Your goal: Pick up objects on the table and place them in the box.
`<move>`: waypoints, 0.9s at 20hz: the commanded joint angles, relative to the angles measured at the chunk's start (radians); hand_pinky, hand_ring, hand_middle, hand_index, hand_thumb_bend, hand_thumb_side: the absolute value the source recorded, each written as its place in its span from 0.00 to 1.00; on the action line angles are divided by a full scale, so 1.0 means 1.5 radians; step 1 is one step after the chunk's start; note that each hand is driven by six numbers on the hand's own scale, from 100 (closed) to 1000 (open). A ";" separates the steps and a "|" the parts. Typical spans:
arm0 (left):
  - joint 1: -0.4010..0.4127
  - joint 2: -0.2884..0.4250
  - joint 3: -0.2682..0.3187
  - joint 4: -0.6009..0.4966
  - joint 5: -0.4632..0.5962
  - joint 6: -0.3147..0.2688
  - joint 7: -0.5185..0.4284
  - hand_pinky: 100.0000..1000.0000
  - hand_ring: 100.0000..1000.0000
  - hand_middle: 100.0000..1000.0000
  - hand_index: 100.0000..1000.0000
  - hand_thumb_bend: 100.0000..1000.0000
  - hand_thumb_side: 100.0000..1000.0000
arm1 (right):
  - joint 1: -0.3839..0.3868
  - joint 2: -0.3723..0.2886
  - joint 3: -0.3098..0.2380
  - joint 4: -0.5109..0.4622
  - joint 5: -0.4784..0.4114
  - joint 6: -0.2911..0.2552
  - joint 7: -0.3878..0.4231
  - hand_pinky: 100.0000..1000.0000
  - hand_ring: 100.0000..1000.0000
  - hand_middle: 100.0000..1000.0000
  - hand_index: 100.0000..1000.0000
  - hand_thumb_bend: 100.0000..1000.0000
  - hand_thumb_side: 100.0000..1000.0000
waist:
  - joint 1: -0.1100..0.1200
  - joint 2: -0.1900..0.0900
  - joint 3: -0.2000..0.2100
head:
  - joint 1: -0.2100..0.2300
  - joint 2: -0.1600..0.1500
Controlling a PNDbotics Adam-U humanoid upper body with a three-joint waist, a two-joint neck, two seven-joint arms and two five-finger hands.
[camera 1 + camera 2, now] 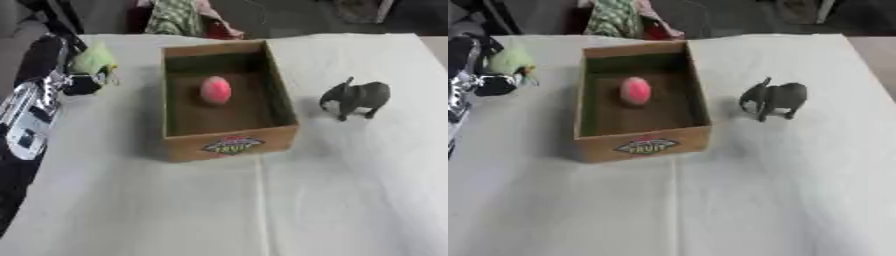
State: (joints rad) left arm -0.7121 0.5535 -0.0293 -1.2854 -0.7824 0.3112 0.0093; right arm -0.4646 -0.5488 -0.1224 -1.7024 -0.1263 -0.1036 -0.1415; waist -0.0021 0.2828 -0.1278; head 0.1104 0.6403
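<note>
An open cardboard box [229,143] with a fruit label on its front wall stands mid-table. A pink ball [215,90] lies inside it on the brown floor. To the right of the box a grey toy elephant [356,98] stands upright on the white cloth, apart from the box. At the far left my left hand [81,83] has dark fingers curled round a light green thing [93,59], to the left of the box and level with its far part. My right hand shows in neither view.
My left forearm [29,117], black and silver, runs along the table's left edge. Checked and red fabric [179,17] lies beyond the far edge. White cloth [262,210] covers the table in front of the box.
</note>
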 commanded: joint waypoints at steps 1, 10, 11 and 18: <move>-0.030 -0.002 -0.017 -0.032 0.013 -0.011 -0.002 0.30 0.13 0.13 0.40 0.00 0.04 | -0.006 -0.013 0.000 -0.005 -0.003 0.002 0.004 0.57 0.64 0.67 0.77 0.05 0.00 | -0.001 -0.021 -0.012 | 0.013 -0.003; -0.130 -0.066 -0.083 -0.051 0.003 -0.068 -0.062 0.30 0.13 0.13 0.40 0.00 0.04 | -0.005 -0.013 -0.001 -0.004 -0.005 0.001 0.004 0.57 0.64 0.67 0.77 0.05 0.00 | -0.002 -0.022 -0.013 | 0.014 -0.006; -0.134 -0.071 -0.087 -0.049 0.001 -0.073 -0.065 0.31 0.13 0.13 0.41 0.00 0.04 | -0.006 -0.012 -0.001 -0.004 -0.005 0.001 0.005 0.57 0.64 0.67 0.77 0.05 0.00 | -0.002 -0.022 -0.013 | 0.015 -0.006; -0.152 -0.104 -0.117 -0.027 -0.009 -0.104 -0.087 0.32 0.14 0.14 0.41 0.00 0.02 | -0.008 -0.009 0.002 -0.004 -0.007 0.001 0.008 0.57 0.64 0.67 0.77 0.05 0.00 | -0.001 -0.022 -0.015 | 0.018 -0.014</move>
State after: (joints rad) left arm -0.9149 0.3933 -0.2007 -1.3197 -0.7904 0.1671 -0.1169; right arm -0.4632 -0.5472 -0.1147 -1.7017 -0.1302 -0.0994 -0.1337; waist -0.0021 0.2714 -0.1490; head 0.1344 0.6320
